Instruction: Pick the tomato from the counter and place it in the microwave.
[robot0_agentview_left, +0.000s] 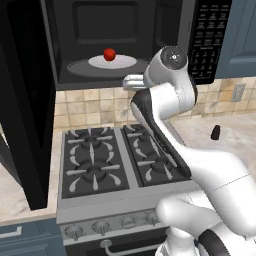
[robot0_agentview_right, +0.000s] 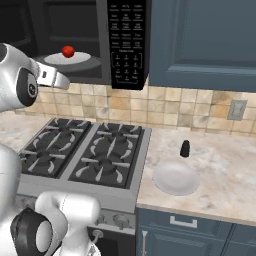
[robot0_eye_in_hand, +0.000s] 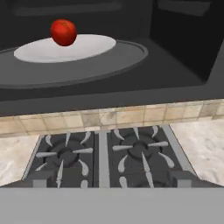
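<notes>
- The white arm (robot0_agentview_left: 165, 100) rises from the base and bends up over the gas stove (robot0_agentview_left: 107, 160), its wrist level with the lower edge of the microwave's opening.
- The gripper shows no fingertips clearly in any view, so whether it is open or closed cannot be told; nothing is seen held in it.
- On the counter (robot0_agentview_right: 225, 175) to the right of the stove sit a white plate (robot0_agentview_right: 176, 179) and, behind it, a small dark bottle-like object (robot0_agentview_right: 185, 148).
- A tiled backsplash (robot0_agentview_right: 165, 107) runs behind stove and counter.
- The microwave (robot0_agentview_right: 127, 40) hangs above the stove with its door (robot0_agentview_left: 25, 100) swung open to the left.
- The tomato (robot0_eye_in_hand: 64, 32) rests on the white turntable plate (robot0_eye_in_hand: 85, 47) inside the cavity, apart from the arm.
</notes>
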